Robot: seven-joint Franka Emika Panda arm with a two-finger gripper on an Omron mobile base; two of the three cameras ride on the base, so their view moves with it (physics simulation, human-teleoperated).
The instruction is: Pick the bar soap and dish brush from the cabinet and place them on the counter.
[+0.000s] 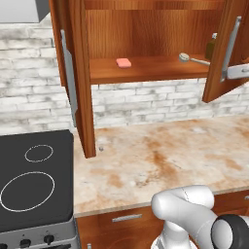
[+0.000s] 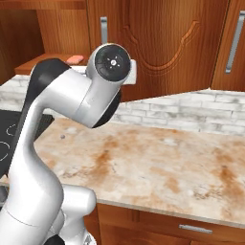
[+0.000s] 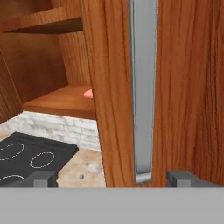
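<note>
The gripper (image 3: pixel 113 179) stood wide open, its dark fingertips flanking the smooth silver bar handle (image 3: pixel 142 87) at twelve o'clock. The flat, rounded pink bar soap (image 1: pixel 123 62) lay on the grained wooden cabinet (image 1: pixel 146 68) shelf, above the blotchy stone counter (image 1: pixel 160 160).

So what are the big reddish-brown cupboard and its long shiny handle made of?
The reddish-brown wall cabinet looks like varnished wood: grain streaks run along its doors and shelf. Its long silver bar handle looks like brushed metal, smooth and pale grey, though painted plastic could look similar.
</note>
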